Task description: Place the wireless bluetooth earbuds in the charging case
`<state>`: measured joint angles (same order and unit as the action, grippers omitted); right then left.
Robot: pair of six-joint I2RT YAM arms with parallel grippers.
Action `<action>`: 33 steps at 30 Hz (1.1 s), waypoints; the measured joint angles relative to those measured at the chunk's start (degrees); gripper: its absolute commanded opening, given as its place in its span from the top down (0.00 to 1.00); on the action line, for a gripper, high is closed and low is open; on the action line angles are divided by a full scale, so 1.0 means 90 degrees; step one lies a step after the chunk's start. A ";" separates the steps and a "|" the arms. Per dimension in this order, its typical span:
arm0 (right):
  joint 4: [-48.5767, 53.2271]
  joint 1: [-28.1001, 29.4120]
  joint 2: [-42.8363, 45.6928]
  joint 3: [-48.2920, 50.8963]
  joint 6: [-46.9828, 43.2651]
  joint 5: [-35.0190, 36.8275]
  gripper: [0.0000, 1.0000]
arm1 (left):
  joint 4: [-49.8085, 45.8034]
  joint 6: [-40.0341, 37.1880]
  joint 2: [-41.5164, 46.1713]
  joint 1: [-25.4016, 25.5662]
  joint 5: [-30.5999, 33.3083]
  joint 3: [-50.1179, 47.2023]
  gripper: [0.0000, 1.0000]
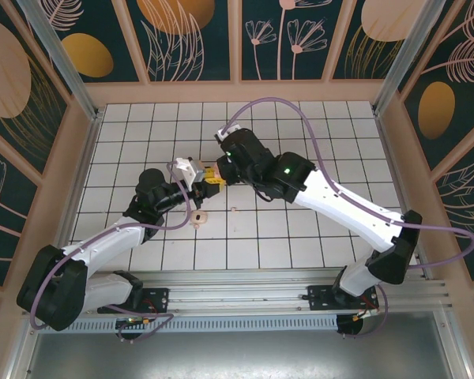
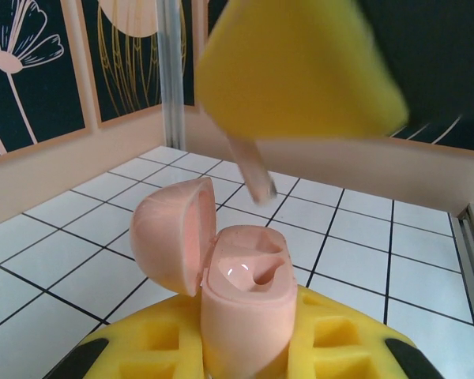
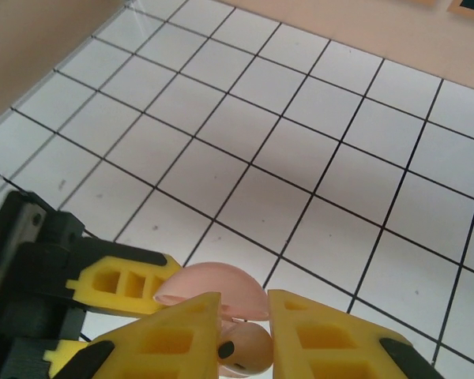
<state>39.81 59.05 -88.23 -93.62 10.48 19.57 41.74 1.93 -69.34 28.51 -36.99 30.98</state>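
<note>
The pink charging case (image 2: 245,292) stands upright with its lid (image 2: 170,233) swung open to the left. My left gripper (image 2: 245,343) is shut on its body, and its two wells face up. Straight above it hangs an earbud, whose pale stem (image 2: 254,170) points down from the yellow fingers (image 2: 300,67) of my right gripper. In the right wrist view my right gripper (image 3: 245,335) is shut on the earbud (image 3: 249,353), with the case lid (image 3: 221,286) just beneath. From above, the left gripper (image 1: 191,174) and the right gripper (image 1: 218,175) meet over the middle of the table.
A small pinkish round piece (image 1: 199,219) lies on a tile just in front of the grippers, and a tiny speck (image 1: 234,209) lies to its right. Wooden walls (image 1: 245,91) ring the white tiled floor (image 1: 316,134). The right arm's cable (image 1: 316,130) loops over the back.
</note>
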 measured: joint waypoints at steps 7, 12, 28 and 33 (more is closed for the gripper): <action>0.0085 0.0034 -0.0109 0.0000 -0.0119 0.0070 0.80 | 0.0000 0.0044 0.0015 0.0000 0.0000 0.0000 0.92; 0.0087 0.0034 -0.0109 0.0000 -0.0131 0.0170 0.80 | 0.0007 0.0102 0.0024 0.0000 0.0000 0.0027 0.92; -0.0238 0.0039 0.0015 0.0362 -0.0080 0.0041 0.79 | -0.0019 0.0291 0.0022 0.0000 0.0015 0.0063 0.92; -0.0389 0.0039 0.0226 0.0610 -0.0053 -0.0092 0.76 | 0.0000 0.0313 0.0022 0.0000 -0.0002 0.0063 0.92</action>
<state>36.32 59.40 -86.19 -88.14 10.00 18.74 41.74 4.75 -69.14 28.51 -37.01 31.55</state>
